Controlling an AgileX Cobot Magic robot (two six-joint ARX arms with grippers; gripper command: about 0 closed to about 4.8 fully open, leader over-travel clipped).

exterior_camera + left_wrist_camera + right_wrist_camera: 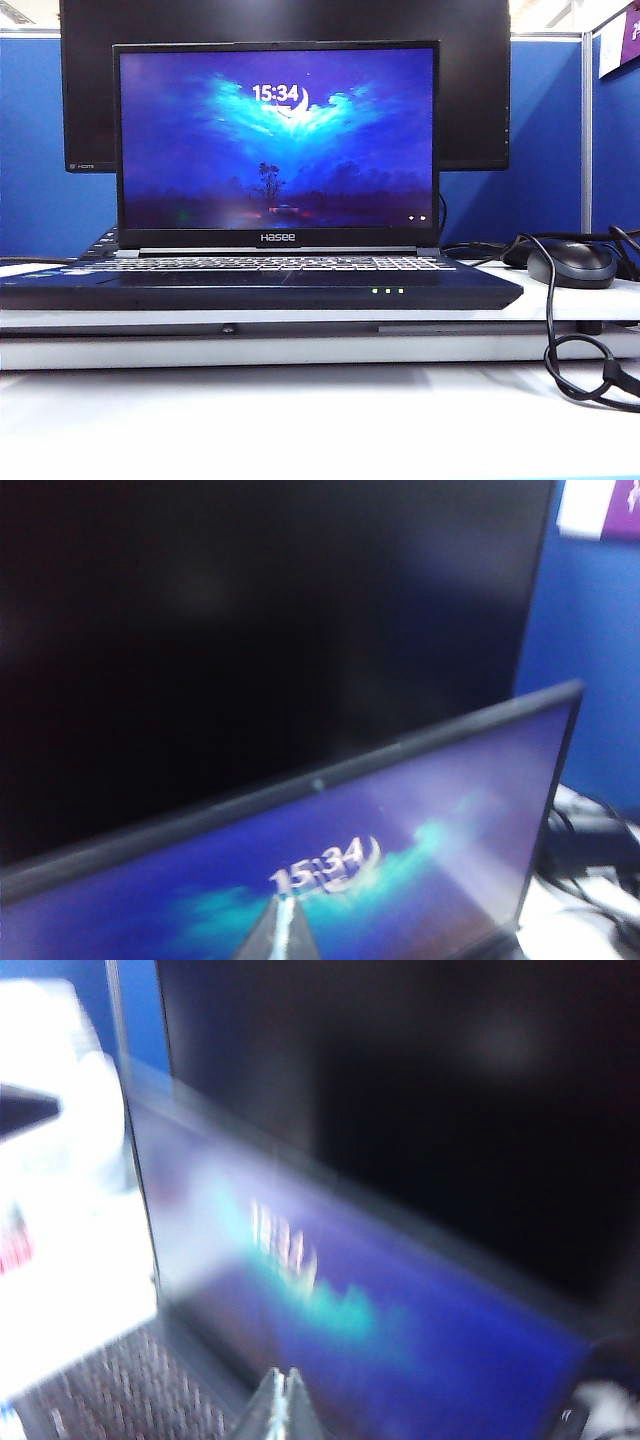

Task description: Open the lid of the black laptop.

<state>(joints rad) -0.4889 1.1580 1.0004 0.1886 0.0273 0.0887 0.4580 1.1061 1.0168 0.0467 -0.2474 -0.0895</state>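
Lid (277,140) of black laptop (260,285) stands upright, task looks done; left gripper (284,930) and right gripper (281,1405) both pinched closed, empty, facing the screen; next, pull clear.

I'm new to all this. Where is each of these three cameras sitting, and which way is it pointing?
Exterior view: low at the table's front, facing the black laptop, its lid upright; no robot part shows.
Left wrist view: on the left arm, aimed at the lid's top edge and the monitor behind; left gripper tips closed.
Right wrist view: on the right arm, blurred, looking across keyboard and screen; right gripper tips together.
Shared: all show the screen's clock.
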